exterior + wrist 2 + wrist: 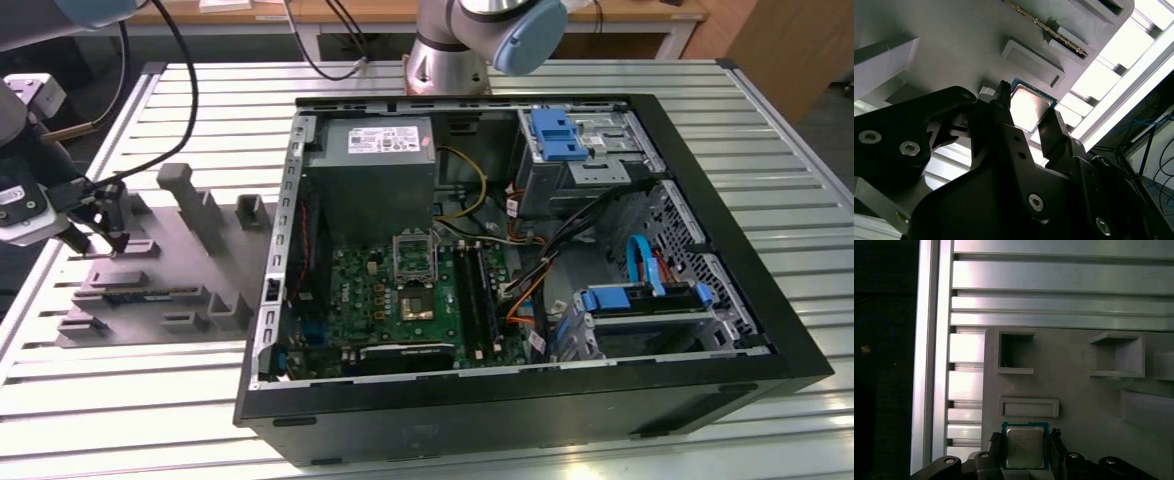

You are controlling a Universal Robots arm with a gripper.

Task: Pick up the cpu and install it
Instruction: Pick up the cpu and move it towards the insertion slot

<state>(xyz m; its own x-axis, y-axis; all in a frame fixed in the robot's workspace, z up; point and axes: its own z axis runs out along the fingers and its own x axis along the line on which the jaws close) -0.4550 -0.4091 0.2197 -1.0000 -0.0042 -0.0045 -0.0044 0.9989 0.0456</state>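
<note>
Gripper (1027, 106) body is nearest the lens in the second wrist view, black housing w/ screws. Its two fingers (1004, 107) are set narrow and sit against opp. edges of the cpu (1030, 111). Looks clamped on it, side grip, so the shiny top stays untouched.

L to R in the exterior view:
- Far left: gripper pointing down over the grey tray (160, 262), near its outer edge. Cpu is held above the tray just beside a low rectangular block (1029, 407). Prob. lifted, held clear of the tray.
- Tray blocks and pockets hold parts apart for a clean pick.
- Centre/right: open case (534, 400) lying on its side, so the board (380, 300) faces up for a top-down install. It's right next to the tray.

Hidden / unclear:
- Cpu underside and the exact pad contact, covered by fingers.
- Cpu near edge cut off by the gripper body in the first wrist view.
- Arm upper links cropped at frame top.
</note>
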